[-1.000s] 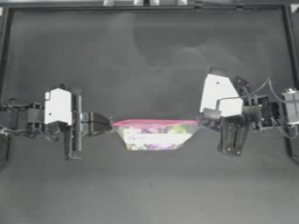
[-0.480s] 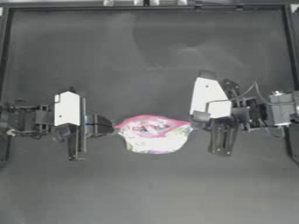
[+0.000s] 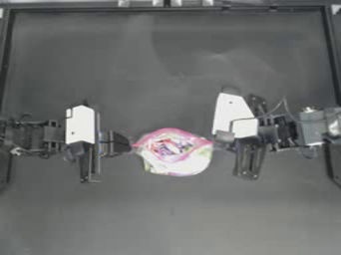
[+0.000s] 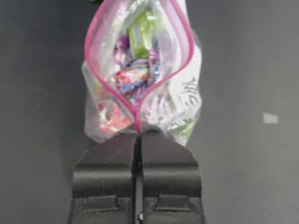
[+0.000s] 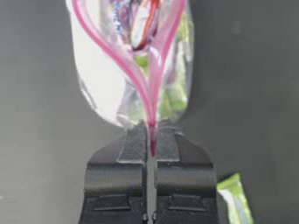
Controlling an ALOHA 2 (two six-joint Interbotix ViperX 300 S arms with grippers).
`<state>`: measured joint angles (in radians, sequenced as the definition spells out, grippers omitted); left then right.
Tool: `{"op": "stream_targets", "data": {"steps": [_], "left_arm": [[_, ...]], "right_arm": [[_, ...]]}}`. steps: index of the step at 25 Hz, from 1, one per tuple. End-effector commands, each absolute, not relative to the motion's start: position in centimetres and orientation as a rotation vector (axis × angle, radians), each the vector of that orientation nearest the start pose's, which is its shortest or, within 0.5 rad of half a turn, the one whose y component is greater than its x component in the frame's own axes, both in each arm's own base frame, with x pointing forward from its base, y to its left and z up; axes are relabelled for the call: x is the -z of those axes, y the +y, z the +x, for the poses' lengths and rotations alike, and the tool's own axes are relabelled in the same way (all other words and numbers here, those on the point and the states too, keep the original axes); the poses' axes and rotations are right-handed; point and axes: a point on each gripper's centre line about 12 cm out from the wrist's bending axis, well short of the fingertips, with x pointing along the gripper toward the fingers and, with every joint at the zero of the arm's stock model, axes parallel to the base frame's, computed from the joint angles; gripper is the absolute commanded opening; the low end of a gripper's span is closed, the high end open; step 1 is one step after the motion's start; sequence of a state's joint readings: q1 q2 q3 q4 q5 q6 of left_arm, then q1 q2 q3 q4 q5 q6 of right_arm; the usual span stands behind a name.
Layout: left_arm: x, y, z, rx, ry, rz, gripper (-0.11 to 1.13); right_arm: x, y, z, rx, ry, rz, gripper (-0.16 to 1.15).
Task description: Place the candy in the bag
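Bag held open between two claws

The left claw (image 3: 126, 143) and right claw (image 3: 218, 137) each pinch an end of the bag's (image 3: 174, 152) pink seal, mouth gaping upward (contents showing); the candy (image 5: 234, 197) lies on the tabletop (image 3: 173, 64) just beside the right claw, the nearer arm.

I see the dark table (image 3: 166, 64) filling the whole overhead view, its surface a flat matte grey. A thin dark frame (image 3: 200, 8) runs along its far edge and down both sides, with a few pale fittings (image 3: 166, 3) sitting just beyond the far edge. In my left wrist view I note one small pale mark (image 4: 269, 118) on the tabletop; I cannot tell what it is.
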<state>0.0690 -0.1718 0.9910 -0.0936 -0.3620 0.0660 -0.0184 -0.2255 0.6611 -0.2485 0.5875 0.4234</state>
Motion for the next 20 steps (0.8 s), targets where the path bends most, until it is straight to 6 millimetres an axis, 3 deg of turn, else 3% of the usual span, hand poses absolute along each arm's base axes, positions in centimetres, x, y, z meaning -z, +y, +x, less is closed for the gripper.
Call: {"op": "stream_targets", "data": {"steps": [1, 20], "left_arm": [[-17.1, 2.5, 32.7, -0.103, 0.412, -0.026, 0.04], [-14.6, 2.0, 35.0, -0.081, 0.475, -0.018, 0.04]], "right_arm": [[-21.2, -2.2, 32.6, 0.247, 0.968, 0.137, 0.09], [-18.5, -2.3, 33.3, 0.245, 1.020, 0.116, 0.09]]}}
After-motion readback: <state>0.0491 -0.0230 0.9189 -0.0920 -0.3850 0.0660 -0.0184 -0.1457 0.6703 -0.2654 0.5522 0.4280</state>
